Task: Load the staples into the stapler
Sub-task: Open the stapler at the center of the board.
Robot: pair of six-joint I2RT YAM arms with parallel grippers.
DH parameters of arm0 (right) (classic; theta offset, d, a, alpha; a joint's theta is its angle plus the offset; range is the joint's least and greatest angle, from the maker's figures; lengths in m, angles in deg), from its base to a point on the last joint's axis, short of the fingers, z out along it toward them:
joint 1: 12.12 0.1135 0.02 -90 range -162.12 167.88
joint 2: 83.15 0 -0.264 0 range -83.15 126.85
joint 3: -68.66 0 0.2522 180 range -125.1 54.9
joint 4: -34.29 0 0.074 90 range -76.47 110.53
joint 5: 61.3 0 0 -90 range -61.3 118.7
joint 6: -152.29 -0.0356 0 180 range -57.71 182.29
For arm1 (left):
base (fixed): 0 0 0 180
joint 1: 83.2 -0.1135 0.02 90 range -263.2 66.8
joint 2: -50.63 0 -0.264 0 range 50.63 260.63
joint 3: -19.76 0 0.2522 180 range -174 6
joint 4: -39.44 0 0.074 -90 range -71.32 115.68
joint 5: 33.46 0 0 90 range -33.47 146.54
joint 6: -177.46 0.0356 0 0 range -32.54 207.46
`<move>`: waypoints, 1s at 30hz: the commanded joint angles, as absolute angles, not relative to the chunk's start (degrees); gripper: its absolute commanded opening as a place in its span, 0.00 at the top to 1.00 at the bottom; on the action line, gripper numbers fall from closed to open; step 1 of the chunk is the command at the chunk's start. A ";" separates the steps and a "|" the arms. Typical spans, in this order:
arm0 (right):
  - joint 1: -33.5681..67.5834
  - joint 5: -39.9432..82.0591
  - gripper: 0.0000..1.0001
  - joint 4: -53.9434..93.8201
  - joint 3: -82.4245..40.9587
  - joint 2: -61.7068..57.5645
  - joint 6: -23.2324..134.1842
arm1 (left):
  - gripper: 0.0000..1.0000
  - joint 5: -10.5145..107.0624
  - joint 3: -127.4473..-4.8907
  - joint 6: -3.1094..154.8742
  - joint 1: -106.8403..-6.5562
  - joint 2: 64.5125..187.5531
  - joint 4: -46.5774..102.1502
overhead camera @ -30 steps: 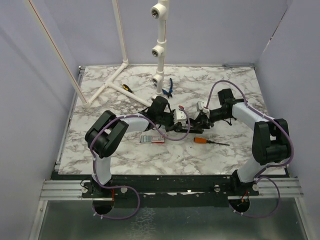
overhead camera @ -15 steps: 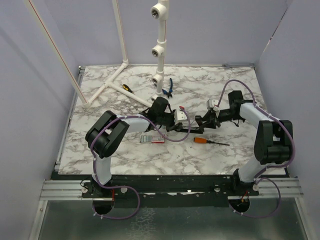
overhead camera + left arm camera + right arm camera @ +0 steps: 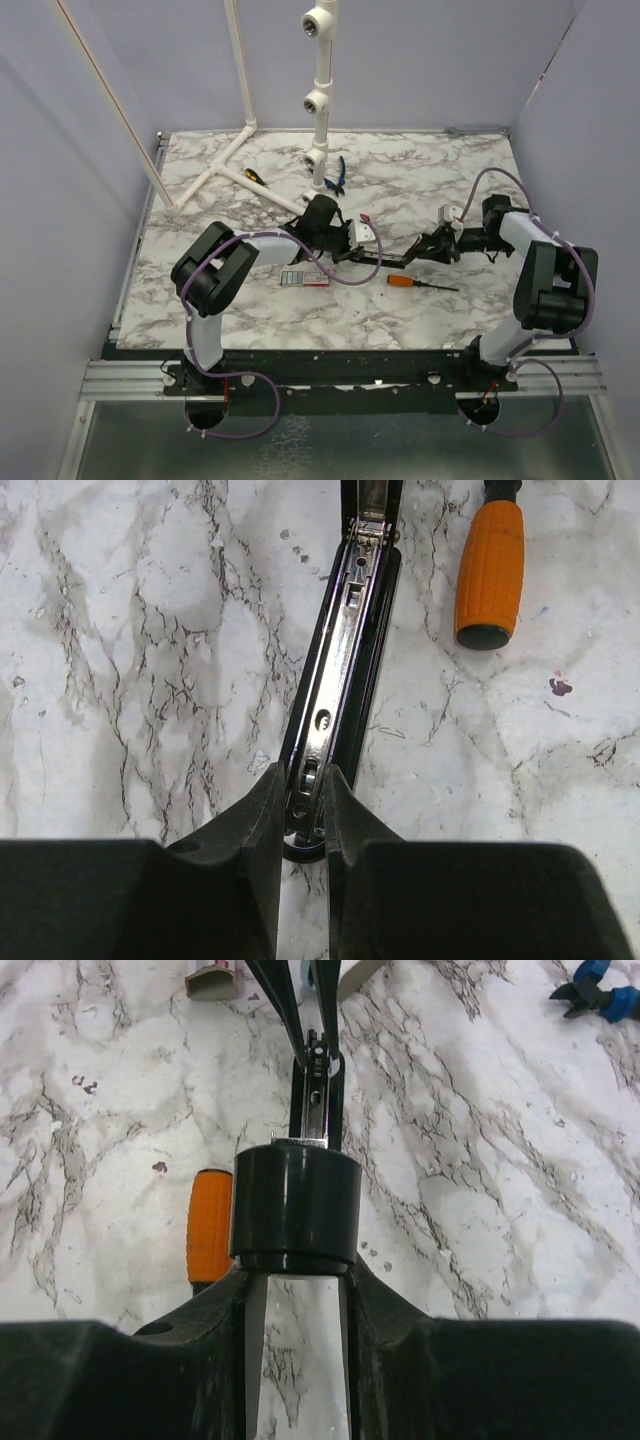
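Stapler (image 3: pixel 345 670), slim, black, steel-channelled, pinched by left end effector (image 3: pixel 303 785) and right end effector (image 3: pixel 296 1270).

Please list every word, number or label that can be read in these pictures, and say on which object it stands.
No text can be read anywhere.
staples box: red-marked print, too small to read from the top view.
stapler: bare metal channel and black body, no lettering visible.
screwdriver handle: plain orange, no lettering visible.
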State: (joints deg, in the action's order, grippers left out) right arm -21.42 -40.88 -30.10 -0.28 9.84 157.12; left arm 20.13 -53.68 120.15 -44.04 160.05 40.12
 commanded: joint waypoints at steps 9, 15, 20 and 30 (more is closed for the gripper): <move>-27.51 -41.36 0.96 -36.49 -0.08 8.02 164.46 | 0.93 27.82 -51.65 119.67 -44.56 161.15 32.54; -28.02 -33.95 0.92 -31.20 0.66 7.45 156.23 | 0.93 27.68 -52.21 117.92 -44.57 160.85 32.57; -28.29 -29.16 0.69 -27.56 1.32 6.98 150.50 | 0.93 27.30 -52.92 116.86 -44.58 160.20 32.58; -28.38 -29.12 0.59 -26.21 2.23 3.25 145.98 | 0.90 27.00 -52.98 115.09 -44.54 158.66 32.58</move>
